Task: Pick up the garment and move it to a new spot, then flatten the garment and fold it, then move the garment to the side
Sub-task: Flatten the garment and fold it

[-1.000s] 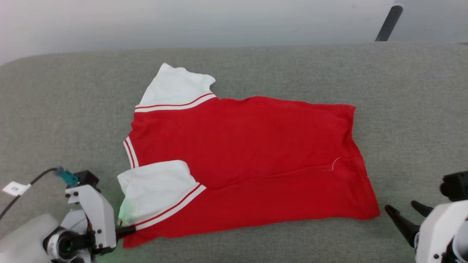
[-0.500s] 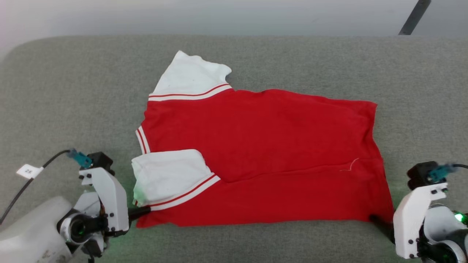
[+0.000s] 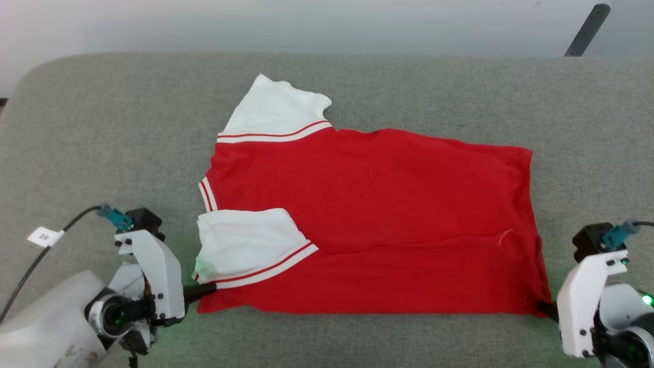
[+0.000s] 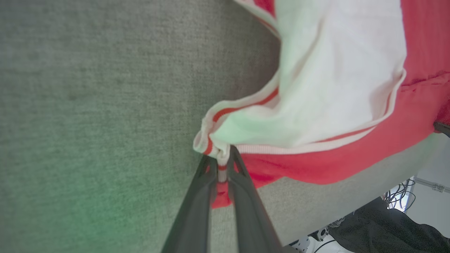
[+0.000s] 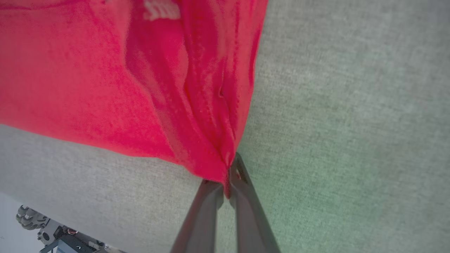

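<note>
At the lower left of the head view, our left gripper (image 3: pixel 205 291) is pressed together on the striped trim at the garment's (image 3: pixel 368 214) near shoulder corner, just below the folded-over white sleeve (image 3: pixel 240 245). The garment lies spread, plain red side up, across the middle of the grey fabric surface (image 3: pixel 102 128), with its collar to our left and hem to our right. At the lower right, our right gripper (image 3: pixel 545 308) pinches the near hem corner, the red cloth bunched between its tips.
</note>
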